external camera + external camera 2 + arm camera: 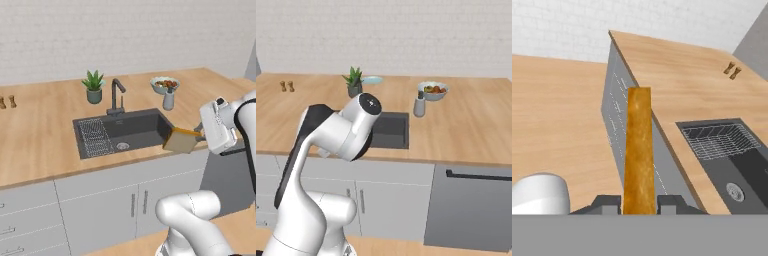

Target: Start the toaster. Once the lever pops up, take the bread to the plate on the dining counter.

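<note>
Gripping the bread by one edge, the tool is clenched on the slice, which hangs just past the worktop front, at the near right corner of the dark sink. Beyond the tool stand a faucet, a potted plant, a fruit bowl and a grey shaker. The plate peeks out behind the plant, mostly hidden. Seen edge-on in the hand view, the slice's long axis runs straight away from the fingers.

plate: partly hidden behind the plant;
sink: left part blocked by the arm;
bowl: contents too small to tell
</note>
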